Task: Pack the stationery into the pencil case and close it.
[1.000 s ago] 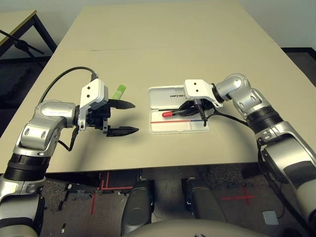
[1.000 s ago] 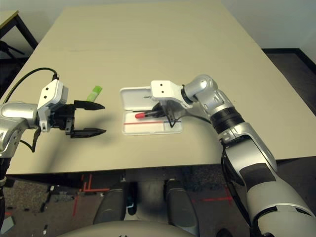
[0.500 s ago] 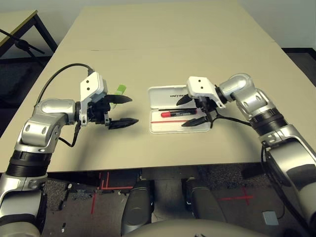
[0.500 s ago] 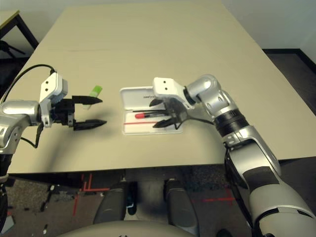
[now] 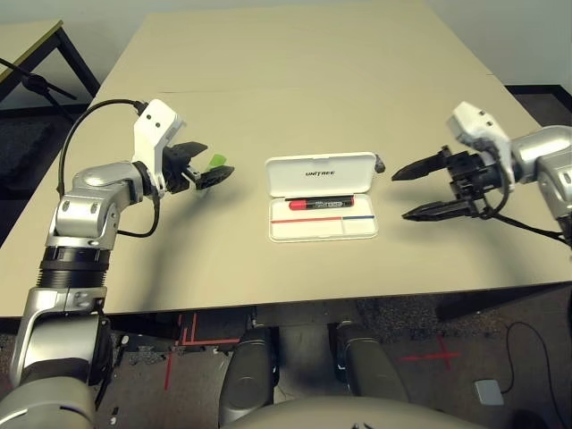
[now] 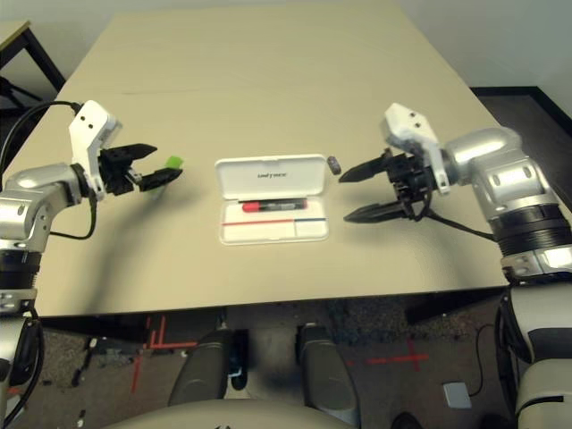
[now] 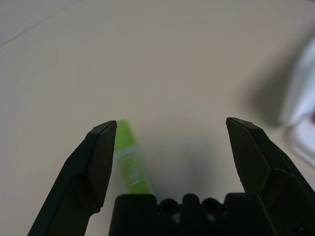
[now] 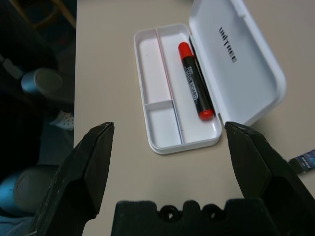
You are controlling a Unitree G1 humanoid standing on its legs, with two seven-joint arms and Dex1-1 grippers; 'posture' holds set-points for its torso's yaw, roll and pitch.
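Note:
The white pencil case [image 5: 322, 169] lies open at the table's centre, its lid folded back. The black marker with a red cap [image 5: 319, 204] rests in its tray [image 8: 161, 128], beside the thin red-and-blue line. A tiny dark piece [image 5: 380, 164] sits on the table just off the lid's right corner. To the right of the case, my right gripper [image 5: 403, 194] hovers open and holds nothing. Left of the case, my left gripper [image 5: 210, 165] is open above the light-green stick [image 7: 129, 160], which lies on the table close to one finger [image 7: 98, 157].
The beige table [image 5: 295, 80] stretches far back with a seam across it. Its front edge [image 5: 295, 299] runs just below the case. A second table and dark stand [image 5: 36, 54] sit off the far left corner.
My right gripper opened, left the marker in the case and drew back to the right. My left gripper moved away from me and now hovers over the green stick.

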